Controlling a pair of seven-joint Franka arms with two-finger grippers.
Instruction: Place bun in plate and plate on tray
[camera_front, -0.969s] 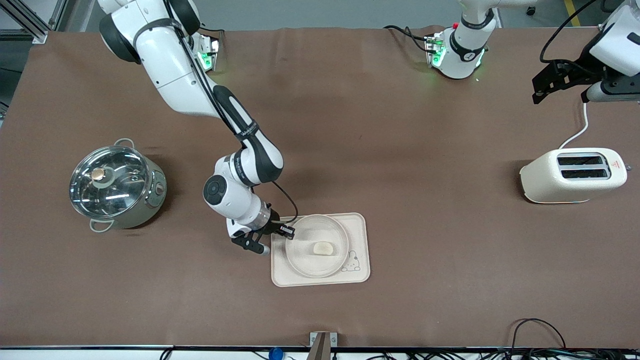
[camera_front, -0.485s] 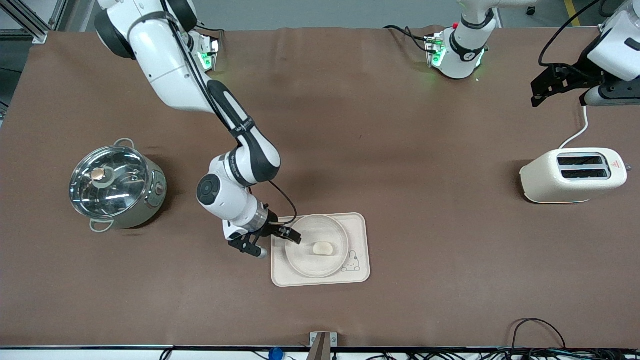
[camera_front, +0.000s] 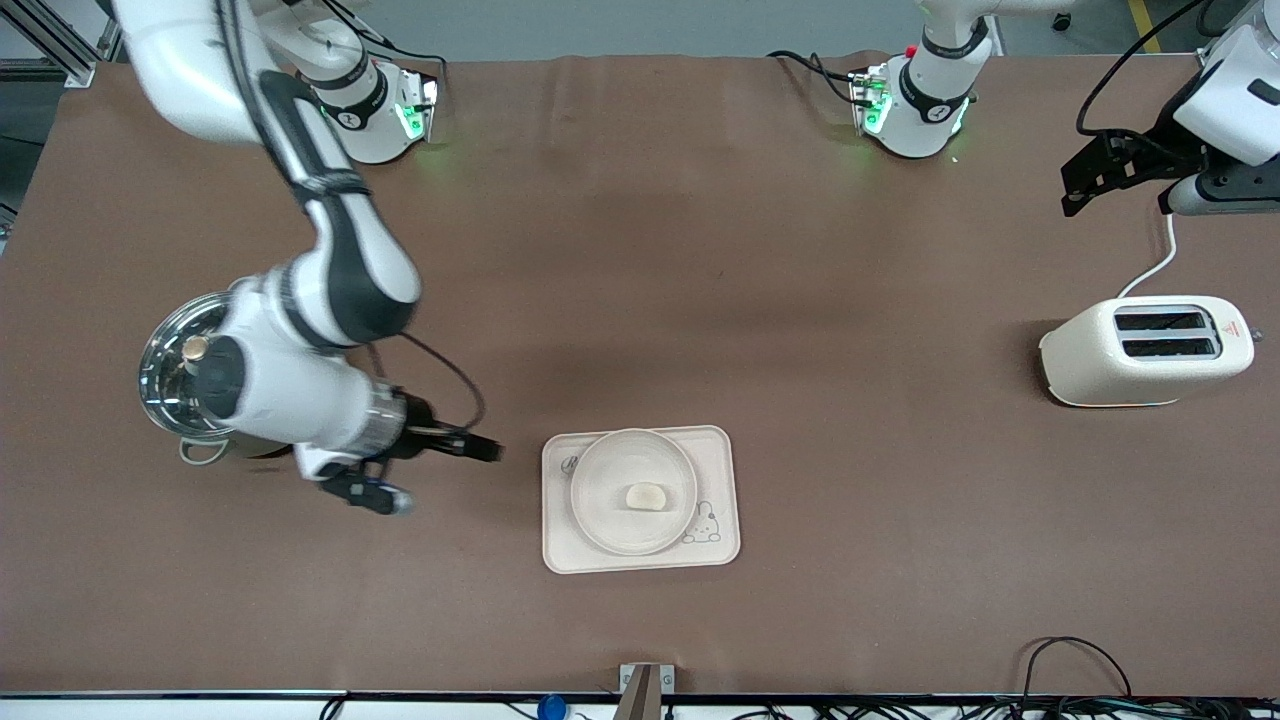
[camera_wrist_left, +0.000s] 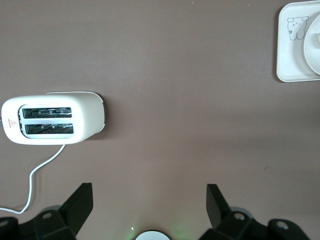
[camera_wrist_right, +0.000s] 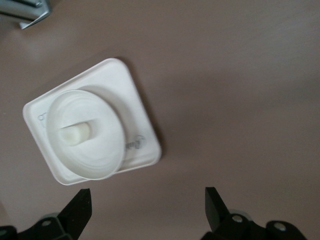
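Note:
The bun (camera_front: 646, 495) lies in the round plate (camera_front: 610, 470), and the plate sits on the rabbit tray (camera_front: 715, 455), near the middle of the table on the side toward the front camera. My right gripper (camera_front: 437, 476) is open and empty, over bare table between the pot and the tray, apart from both. The right wrist view shows the bun (camera_wrist_right: 75, 134), plate (camera_wrist_right: 100, 150) and tray (camera_wrist_right: 120, 80) past the open right gripper (camera_wrist_right: 147, 205). My left gripper (camera_front: 1080, 185) waits open and empty above the toaster's end of the table; it also shows in the left wrist view (camera_wrist_left: 150, 200).
A steel pot with a glass lid (camera_front: 165, 360) stands at the right arm's end, partly covered by the right arm. A cream toaster (camera_front: 1145, 350) with a white cord stands at the left arm's end, also in the left wrist view (camera_wrist_left: 52, 117), where the tray's corner (camera_wrist_left: 290, 55) shows.
My right gripper has let go of the plate's rim and pulled away toward the pot. The plate with the bun stays on the tray. The left arm has barely moved.

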